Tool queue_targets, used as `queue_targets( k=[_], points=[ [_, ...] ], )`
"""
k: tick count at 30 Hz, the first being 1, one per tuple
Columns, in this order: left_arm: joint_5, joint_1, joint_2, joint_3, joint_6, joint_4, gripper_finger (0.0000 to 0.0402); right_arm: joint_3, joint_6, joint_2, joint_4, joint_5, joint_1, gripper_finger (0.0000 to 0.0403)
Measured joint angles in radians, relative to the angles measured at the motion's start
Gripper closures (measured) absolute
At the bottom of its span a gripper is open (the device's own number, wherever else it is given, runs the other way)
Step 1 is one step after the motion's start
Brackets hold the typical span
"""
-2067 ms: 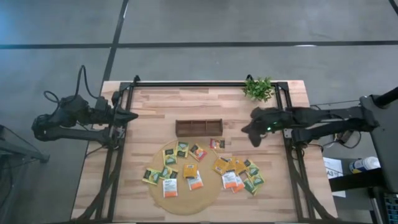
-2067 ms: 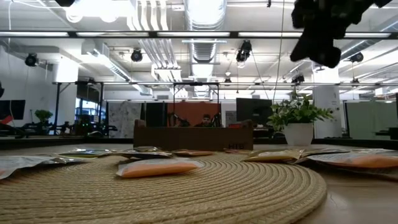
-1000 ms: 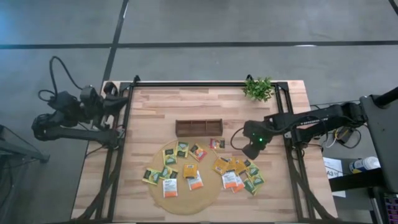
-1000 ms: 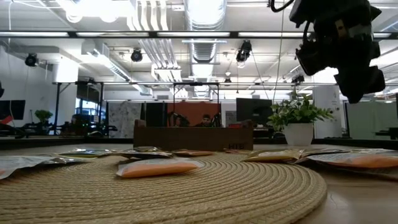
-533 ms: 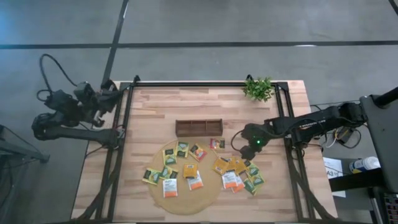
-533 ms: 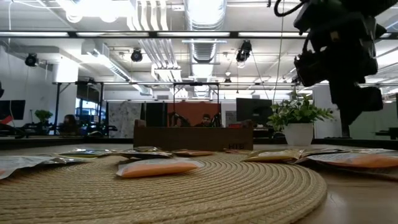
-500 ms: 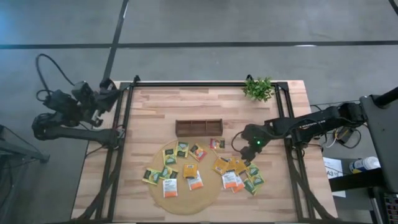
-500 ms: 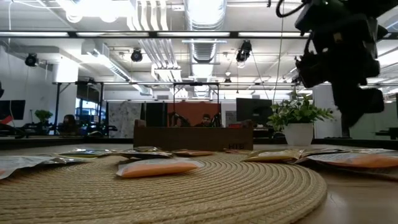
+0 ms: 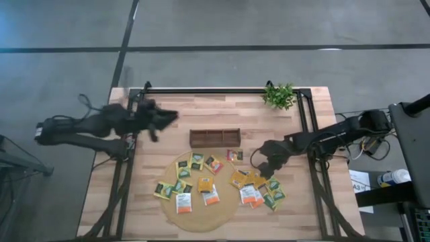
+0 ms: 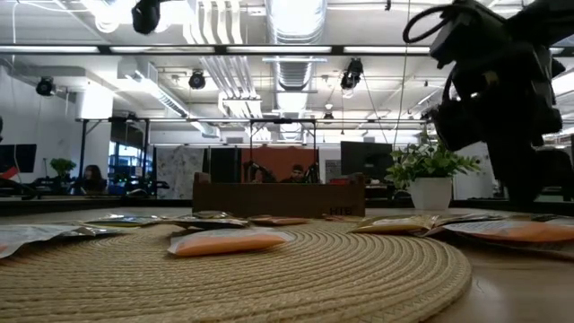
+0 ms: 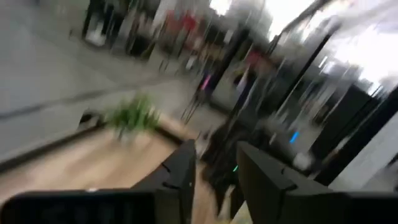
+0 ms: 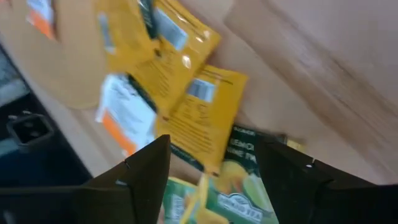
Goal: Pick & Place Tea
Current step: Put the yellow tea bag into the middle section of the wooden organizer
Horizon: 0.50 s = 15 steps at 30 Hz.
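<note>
Right end effector (image 12: 208,165) spread wide, empty, poised just over the loose tea packets (image 9: 257,187) at five o'clock of the desk (image 9: 190,111), beside the round mat (image 9: 225,208). Yellow packet (image 12: 205,115) right between the fingers. Probably light, flat, slick foil, so best pinched at a raised edge. Left end effector (image 9: 169,117) at ten o'clock, parted, carrying nothing. Tray (image 9: 214,138) dead centre.

About eighteen tea sachets (image 9: 205,185), one round mat (image 9: 222,216), one tray (image 9: 214,138), one plant (image 9: 279,95), two arms.
</note>
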Motion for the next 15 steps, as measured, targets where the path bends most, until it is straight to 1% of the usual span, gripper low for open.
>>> queue_targets(
  k=[3,9,15],
  points=[
    [0.008,0.000,0.039,-0.004,0.000,-0.060,0.0270,0.014,-0.041,0.069,0.024,0.000,0.021,0.0164],
    [0.016,0.000,0.108,0.001,-0.018,-0.120,0.0269,0.059,-0.084,0.178,0.095,0.001,0.031,0.0169],
    [0.025,0.000,0.156,0.000,-0.020,-0.162,0.0269,0.068,-0.098,0.211,0.122,-0.024,0.031,0.0188]
  ],
)
